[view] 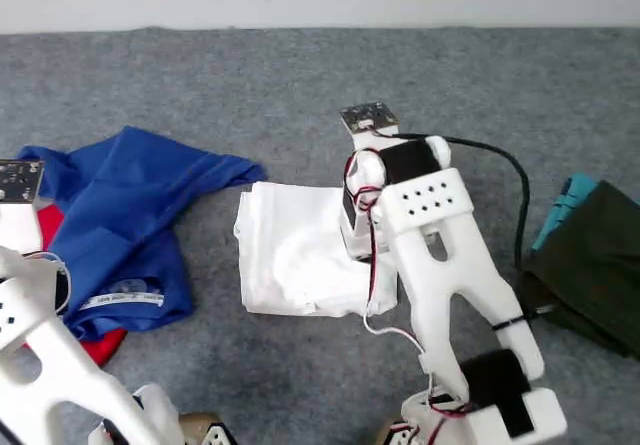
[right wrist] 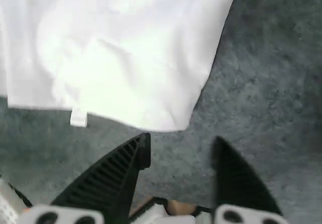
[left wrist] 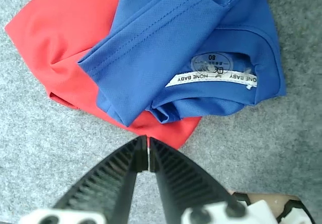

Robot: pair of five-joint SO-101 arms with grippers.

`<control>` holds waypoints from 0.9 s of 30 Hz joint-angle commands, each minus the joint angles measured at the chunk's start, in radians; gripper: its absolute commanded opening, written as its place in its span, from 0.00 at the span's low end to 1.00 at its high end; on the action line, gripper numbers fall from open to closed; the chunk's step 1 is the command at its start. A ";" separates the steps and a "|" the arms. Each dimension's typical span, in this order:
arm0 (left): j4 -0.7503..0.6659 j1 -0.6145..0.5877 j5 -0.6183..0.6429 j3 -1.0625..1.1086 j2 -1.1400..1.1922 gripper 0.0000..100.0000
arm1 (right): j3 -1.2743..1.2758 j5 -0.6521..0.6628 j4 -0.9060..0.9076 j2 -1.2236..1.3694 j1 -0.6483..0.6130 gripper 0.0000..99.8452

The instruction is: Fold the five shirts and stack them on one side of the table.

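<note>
My grey carpeted table [view: 200, 75] has open room along its far side. A crumpled blue shirt [view: 120, 215] lies at the left and a folded white shirt [view: 295, 255] in the middle. A dark green shirt [view: 590, 255] touches a teal cloth [view: 565, 205] at the right edge. My left wrist view bares more of the red shirt [left wrist: 65, 38] beneath the blue. My left gripper [left wrist: 148, 143] is clenched empty near the red edge. My right gripper [right wrist: 181, 143] gapes just off the white edge.

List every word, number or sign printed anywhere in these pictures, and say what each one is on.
neck label inside the blue shirt: one line of dark capitals, a brand name, left unquoted.
round stamp on the fabric just above it: a number over tiny characters that are too small to read.
tab at the edge of the white shirt: no print visible.
Nothing else carries writing.
</note>
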 commanded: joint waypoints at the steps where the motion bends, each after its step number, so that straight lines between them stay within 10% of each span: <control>1: -0.014 0.005 0.002 -0.002 -0.026 0.02 | -0.006 -0.092 -0.067 0.056 -0.012 0.34; 27: 0.008 0.000 0.005 -0.002 -0.026 0.02 | -0.008 -0.239 -0.130 0.639 -0.045 0.25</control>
